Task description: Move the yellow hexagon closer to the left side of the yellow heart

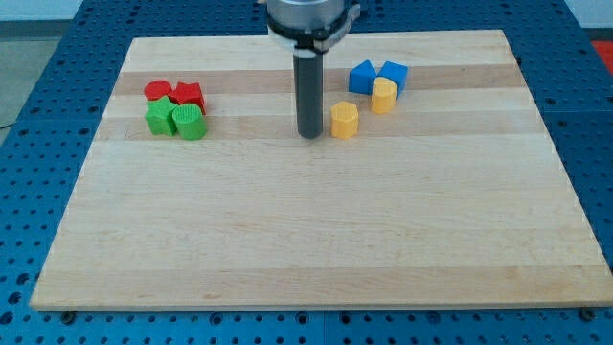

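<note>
The yellow hexagon (345, 120) stands on the wooden board, a little right of centre in the upper half. The yellow heart (384, 95) stands up and to its right, with a small gap between them. My tip (309, 134) is at the end of the dark rod, just left of the yellow hexagon, close to it or barely touching. The rod comes down from the view's top.
Two blue blocks (362, 76) (394, 73) sit just above the yellow heart. At the upper left, two red blocks (158, 91) (189, 95) and two green blocks (159, 118) (191, 123) form a tight cluster. The board (306, 249) lies on a blue perforated table.
</note>
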Controlling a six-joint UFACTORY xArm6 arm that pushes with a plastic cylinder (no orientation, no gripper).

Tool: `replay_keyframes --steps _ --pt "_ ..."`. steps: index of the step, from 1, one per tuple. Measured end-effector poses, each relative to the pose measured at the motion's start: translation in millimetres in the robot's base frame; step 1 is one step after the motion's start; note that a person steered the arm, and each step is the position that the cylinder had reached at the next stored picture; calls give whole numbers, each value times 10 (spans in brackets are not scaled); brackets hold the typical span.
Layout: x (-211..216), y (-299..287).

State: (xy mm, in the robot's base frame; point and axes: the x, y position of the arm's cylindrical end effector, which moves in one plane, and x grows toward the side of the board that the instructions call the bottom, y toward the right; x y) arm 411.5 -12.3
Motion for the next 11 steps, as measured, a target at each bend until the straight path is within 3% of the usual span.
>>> replay_keyframes --steps 1,2,4,6,7,11 --pt "233 296" --pt "113 439" --pt "-551 347" --pt "-464 -196" --pt "-790 -385" --pt "-906 222"
